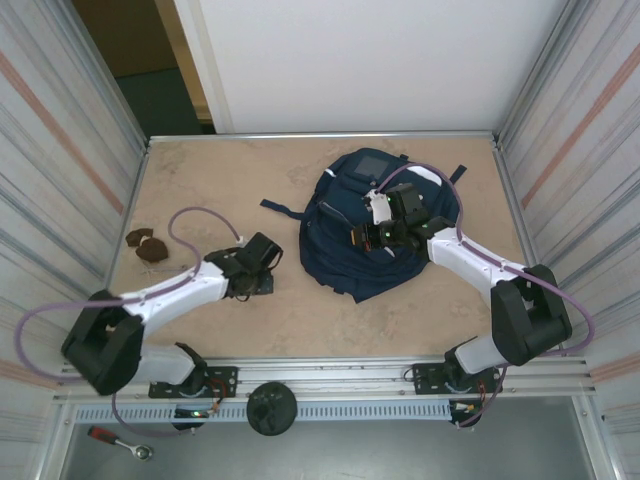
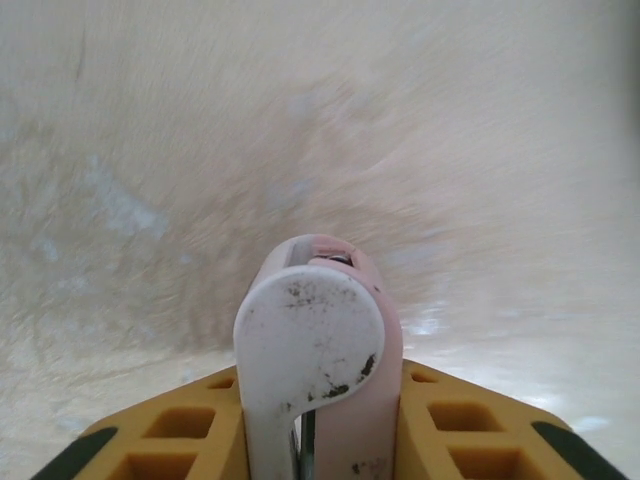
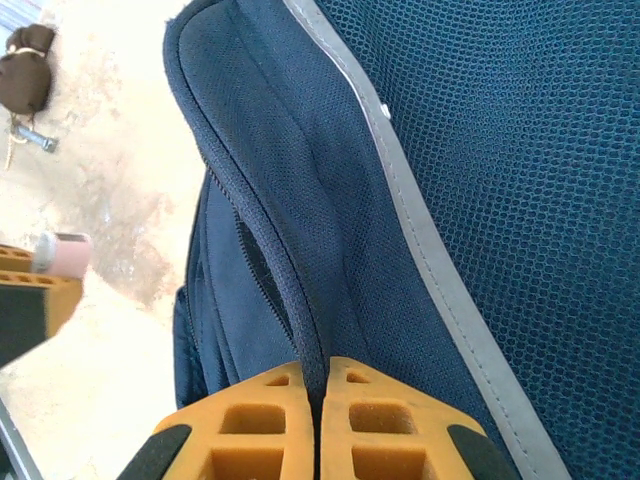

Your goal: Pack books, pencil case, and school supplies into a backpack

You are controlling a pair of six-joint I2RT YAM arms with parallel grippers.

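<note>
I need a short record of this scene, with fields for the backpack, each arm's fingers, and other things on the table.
backpack: lies on the table, right of centre
right gripper: fingers shut on the backpack's zipper edge
left gripper: fingers closed on a small white-and-pink object over bare table
other: brown lumps near the left wall

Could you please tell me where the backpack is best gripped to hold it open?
Probably the zip edge of the backpack, from above: it stands up as a thin fold that jaws can straddle, as the right gripper does. The flat mesh offers nothing to pinch.
</note>
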